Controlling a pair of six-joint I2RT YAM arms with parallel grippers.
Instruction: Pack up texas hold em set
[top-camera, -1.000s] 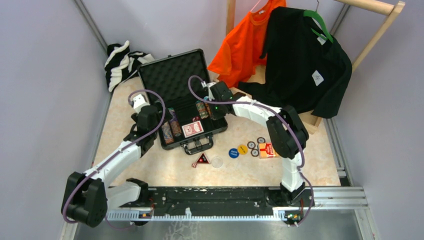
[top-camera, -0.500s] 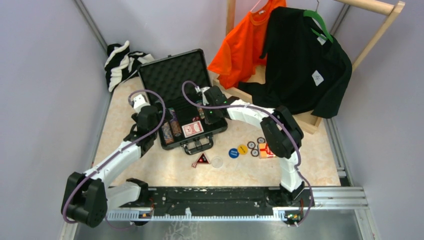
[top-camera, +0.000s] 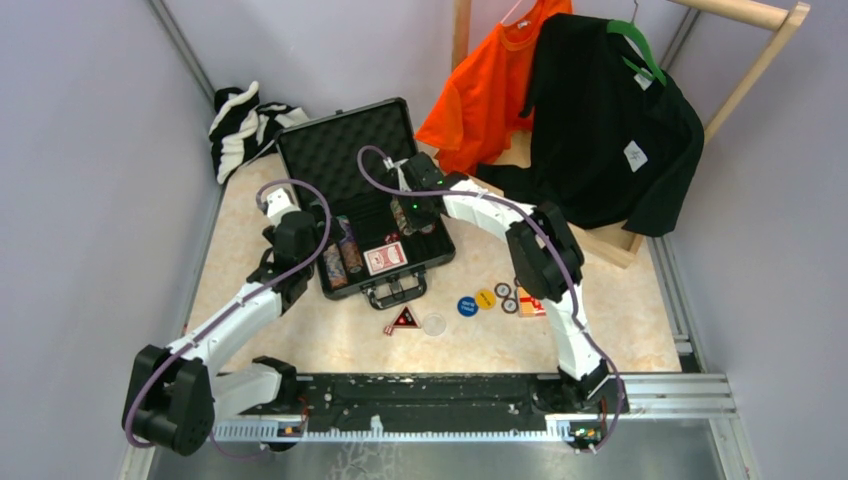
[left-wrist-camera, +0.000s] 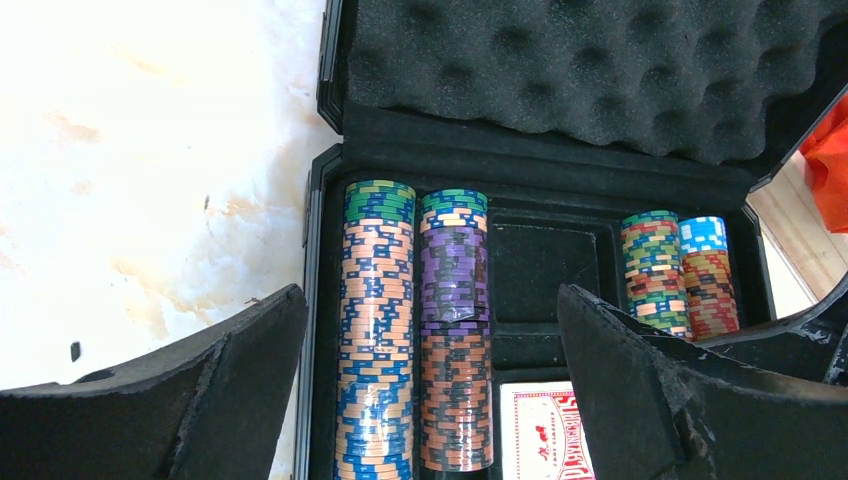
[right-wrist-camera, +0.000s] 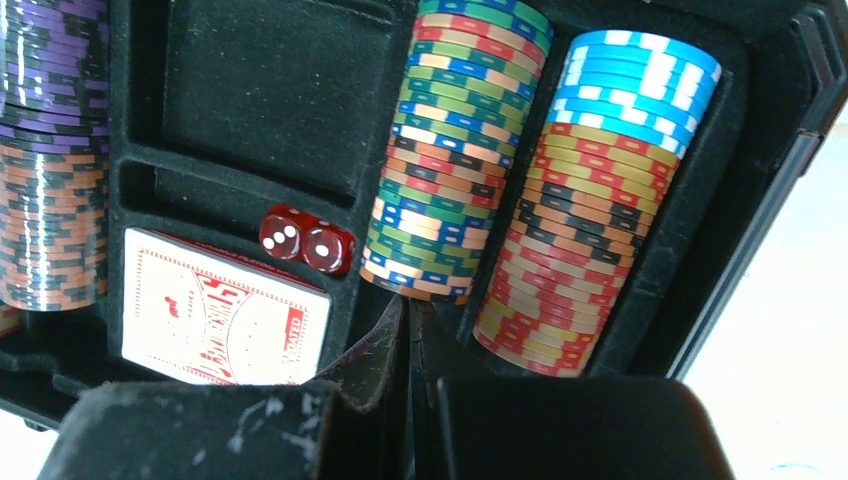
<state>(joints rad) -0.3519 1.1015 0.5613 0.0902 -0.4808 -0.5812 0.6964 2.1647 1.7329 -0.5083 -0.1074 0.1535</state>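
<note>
While left end effector (left-wrist-camera: 428, 310) gapes astride briefcase (left-wrist-camera: 600, 70) edge, right end effector (right-wrist-camera: 405, 320) closed over chips (right-wrist-camera: 450, 160)

red card deck (right-wrist-camera: 225, 320) lettering blurred, nothing legible

The table (top-camera: 330, 345) bears a briefcase (top-camera: 345, 150), discs (top-camera: 467, 306), triangle (top-camera: 404, 320) and striped cloth (top-camera: 240, 125).

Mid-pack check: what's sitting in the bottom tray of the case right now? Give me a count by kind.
Chip rows: 4
Card deck: 1
Red dice: 2
Total: 7
</note>
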